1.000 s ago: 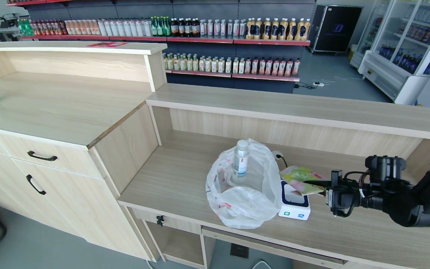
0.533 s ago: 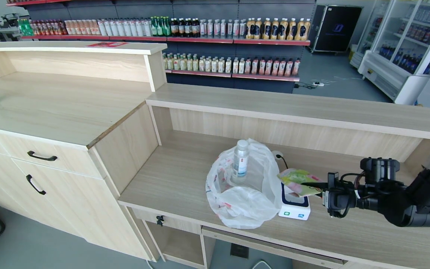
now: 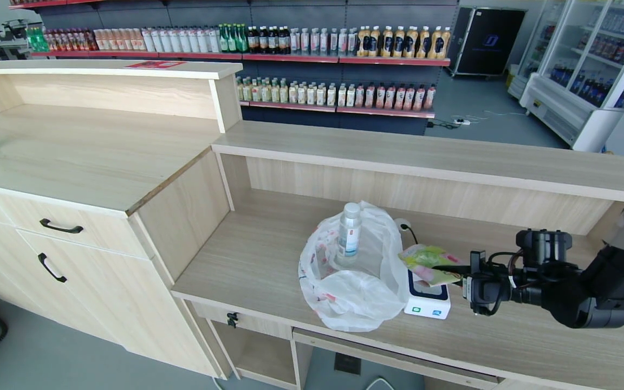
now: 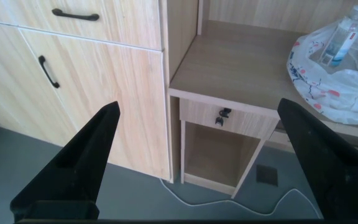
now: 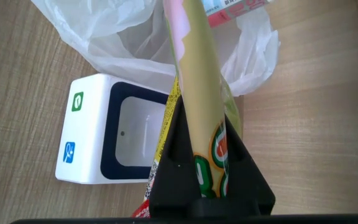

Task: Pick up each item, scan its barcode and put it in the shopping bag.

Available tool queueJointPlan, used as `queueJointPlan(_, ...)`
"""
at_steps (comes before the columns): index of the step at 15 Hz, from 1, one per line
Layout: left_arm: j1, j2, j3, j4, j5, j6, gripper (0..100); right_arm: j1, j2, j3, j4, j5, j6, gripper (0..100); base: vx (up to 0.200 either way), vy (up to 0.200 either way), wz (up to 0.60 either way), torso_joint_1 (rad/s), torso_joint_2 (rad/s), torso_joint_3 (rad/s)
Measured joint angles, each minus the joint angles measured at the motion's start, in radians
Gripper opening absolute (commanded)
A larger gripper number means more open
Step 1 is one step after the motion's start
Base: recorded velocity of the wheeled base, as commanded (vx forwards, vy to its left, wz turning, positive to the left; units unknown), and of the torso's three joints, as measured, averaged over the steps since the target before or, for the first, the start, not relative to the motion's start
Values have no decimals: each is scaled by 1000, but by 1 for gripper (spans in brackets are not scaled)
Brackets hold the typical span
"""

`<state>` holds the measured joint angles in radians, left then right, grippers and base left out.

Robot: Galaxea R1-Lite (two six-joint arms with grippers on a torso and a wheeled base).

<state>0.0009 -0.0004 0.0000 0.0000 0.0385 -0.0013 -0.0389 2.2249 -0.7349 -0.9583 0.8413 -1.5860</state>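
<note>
My right claw is clenched on one end of the flat yellow-green foil snack packet. The packet sticks out ahead of my fingertips, just above the white scanner box with the dark window. Its far tip is near the rim of the crumpled white plastic shopping bag. I judge the packet light, soft and slick, so it will bend and may slide. A flat pinch across the sealed edge suits it best. My left claw hangs released, fingers spread wide, holding nothing. I cannot find the barcode: from my wrist the packet shows edge-on and its far end is cut off. Beyond the packet, the clear plastic bottle stands in the bag, its base hidden by folds
</note>
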Motion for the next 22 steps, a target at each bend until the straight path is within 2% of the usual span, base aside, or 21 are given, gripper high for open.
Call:
queueJointPlan(5, 0, 0, 0, 0, 0, 0, 100, 14, -3, 1, 3, 0, 3, 0, 0, 0, 0, 0, 0, 0)
queueJointPlan(8, 0, 0, 0, 0, 0, -1, 100, 11, -77, 7, 16, -1, 56, 0, 0, 0, 0, 0, 0, 0)
queueJointPlan(10, 1, 0, 0, 0, 0, 0, 100, -10, -180, 23, 65, -7, 149, 0, 0, 0, 0, 0, 0, 0)
queueJointPlan(13, 0, 0, 0, 0, 0, 0, 100, -82, -384, 52, 221, -33, 324, 0, 0, 0, 0, 0, 0, 0)
queueJointPlan(15, 0, 0, 0, 0, 0, 0, 100, -150, -523, 76, 298, -74, 526, 0, 0, 0, 0, 0, 0, 0)
queueJointPlan(17, 0, 0, 0, 0, 0, 0, 100, -214, -635, 106, 347, -178, 779, 0, 0, 0, 0, 0, 0, 0)
queueJointPlan(18, 0, 0, 0, 0, 0, 0, 100, -237, -684, 121, 376, -276, 930, 0, 0, 0, 0, 0, 0, 0)
queueJointPlan(20, 0, 0, 0, 0, 0, 0, 100, -246, -764, 139, 463, -511, 1169, 0, 0, 0, 0, 0, 0, 0)
queueJointPlan(22, 1, 0, 0, 0, 0, -1, 100, -184, -824, 149, 509, -767, 1304, 0, 0, 0, 0, 0, 0, 0)
